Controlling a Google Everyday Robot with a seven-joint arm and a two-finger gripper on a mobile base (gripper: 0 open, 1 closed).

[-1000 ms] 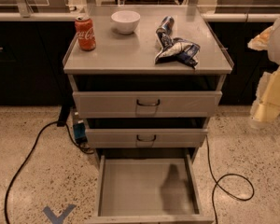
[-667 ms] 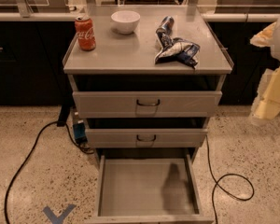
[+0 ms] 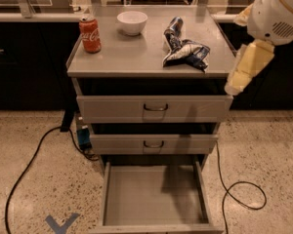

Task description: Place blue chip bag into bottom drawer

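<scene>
The blue chip bag [image 3: 185, 50] lies crumpled on the right part of the grey cabinet top [image 3: 132, 57]. The bottom drawer [image 3: 154, 199] is pulled out towards me and its plain floor holds nothing. My gripper [image 3: 236, 86] is the cream-coloured end of the arm hanging off the cabinet's right front corner. It is higher than the cabinet top, just right of the bag, and does not touch the bag.
A red cola can [image 3: 90, 34] and a white bowl [image 3: 132, 22] stand on the cabinet top, left of the bag. The two upper drawers [image 3: 155, 108] are closed. Black cables [image 3: 244, 199] lie on the speckled floor on both sides. A blue tape mark [image 3: 61, 224] is at the lower left.
My arm and gripper have moved left, closer to the cabinet's right edge. The bag, can, bowl and drawers have not moved.
</scene>
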